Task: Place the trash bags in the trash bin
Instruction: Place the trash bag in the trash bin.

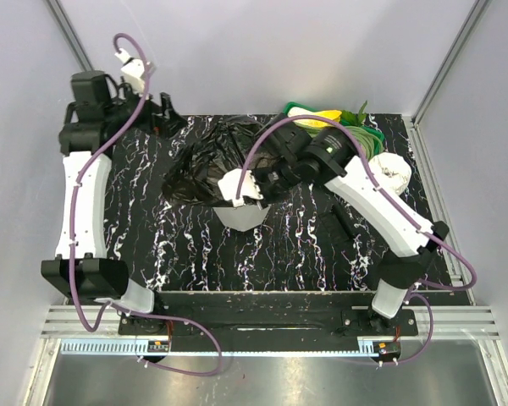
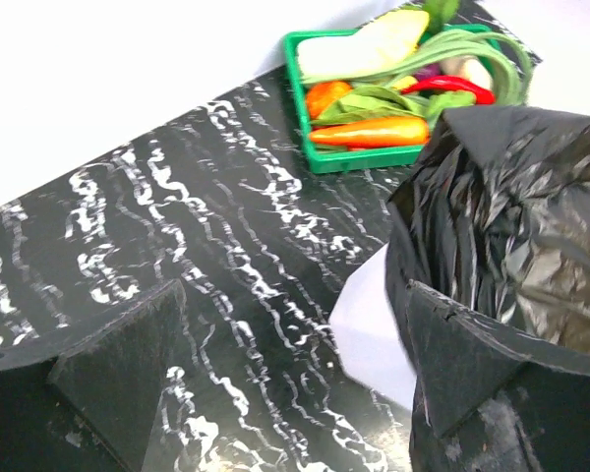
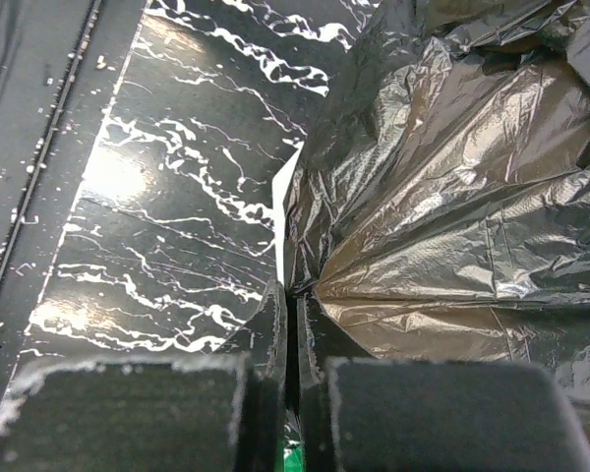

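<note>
From above, the trash bag [image 1: 210, 161] lies crumpled over the trash bin [image 1: 239, 218], mid bench [image 1: 186, 245]. In the left wrist view, the left end effector [image 2: 295, 300] stands wide and empty. In the right wrist view, the right end effector [image 3: 293, 305] pinches the bag's film.

The trash bag [image 1: 210, 161] was glossy black with pale grey glints along its crinkles, and the trash bin [image 1: 241, 218] was a milky, translucent white. The table [image 1: 186, 245] was black, streaked all over with white marble-like veins. The tray [image 2: 364, 158] was bright green, its carrot [image 2: 374, 131] orange, its chilli [image 2: 457, 87] red and its beans [image 2: 462, 41] green.
</note>
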`<act>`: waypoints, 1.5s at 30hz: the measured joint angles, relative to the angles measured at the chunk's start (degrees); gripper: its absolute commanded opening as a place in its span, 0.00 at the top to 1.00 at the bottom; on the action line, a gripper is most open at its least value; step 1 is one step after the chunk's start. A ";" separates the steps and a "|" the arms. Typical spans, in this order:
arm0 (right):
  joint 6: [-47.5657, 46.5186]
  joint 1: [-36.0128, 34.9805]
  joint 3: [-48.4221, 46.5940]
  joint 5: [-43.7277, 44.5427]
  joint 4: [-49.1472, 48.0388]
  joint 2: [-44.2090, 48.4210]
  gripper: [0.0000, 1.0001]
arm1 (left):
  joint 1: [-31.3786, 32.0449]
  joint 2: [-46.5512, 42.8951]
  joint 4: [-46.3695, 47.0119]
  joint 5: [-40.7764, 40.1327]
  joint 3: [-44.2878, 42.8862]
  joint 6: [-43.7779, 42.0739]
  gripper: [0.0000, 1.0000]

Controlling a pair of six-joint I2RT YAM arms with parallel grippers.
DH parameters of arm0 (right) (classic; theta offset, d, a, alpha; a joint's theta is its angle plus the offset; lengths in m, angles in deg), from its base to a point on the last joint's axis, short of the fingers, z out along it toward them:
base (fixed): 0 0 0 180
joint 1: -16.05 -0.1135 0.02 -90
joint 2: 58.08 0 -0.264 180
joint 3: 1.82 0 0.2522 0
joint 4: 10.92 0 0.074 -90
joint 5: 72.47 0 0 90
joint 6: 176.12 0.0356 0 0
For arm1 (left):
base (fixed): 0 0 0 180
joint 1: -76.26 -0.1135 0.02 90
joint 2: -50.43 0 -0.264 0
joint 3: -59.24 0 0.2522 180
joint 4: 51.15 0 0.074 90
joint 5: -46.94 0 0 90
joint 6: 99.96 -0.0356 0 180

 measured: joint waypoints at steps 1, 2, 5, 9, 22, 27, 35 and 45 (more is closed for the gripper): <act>-0.26 0.11 0.74 -0.52 0.04 0.81 1.00 | 1.86 0.48 0.79 -0.79 -0.07 0.81 0.01; -0.63 0.22 1.92 -1.46 -0.04 1.84 1.00 | 3.28 0.81 1.33 -1.20 -0.07 1.46 0.01; -1.62 0.31 5.86 -4.46 -0.09 3.80 1.00 | 7.23 1.68 3.89 -2.05 -0.07 4.11 0.01; -2.51 0.31 10.27 -7.50 0.07 4.31 1.00 | 8.59 2.64 6.71 -2.49 -0.22 6.56 0.01; -3.87 0.31 14.49 -6.95 -0.98 5.86 0.81 | 10.69 4.17 8.98 -3.48 0.63 8.50 0.01; -2.67 0.31 14.49 -4.33 -1.40 5.97 0.70 | 10.69 4.04 8.61 -3.41 2.36 7.56 0.01; 1.99 0.28 14.14 0.76 -1.75 6.08 0.58 | 10.69 1.33 5.77 -1.88 5.55 3.54 0.01; 7.87 0.04 20.63 11.89 -9.62 11.67 0.57 | 11.56 -2.49 5.46 -0.59 14.01 -0.11 0.01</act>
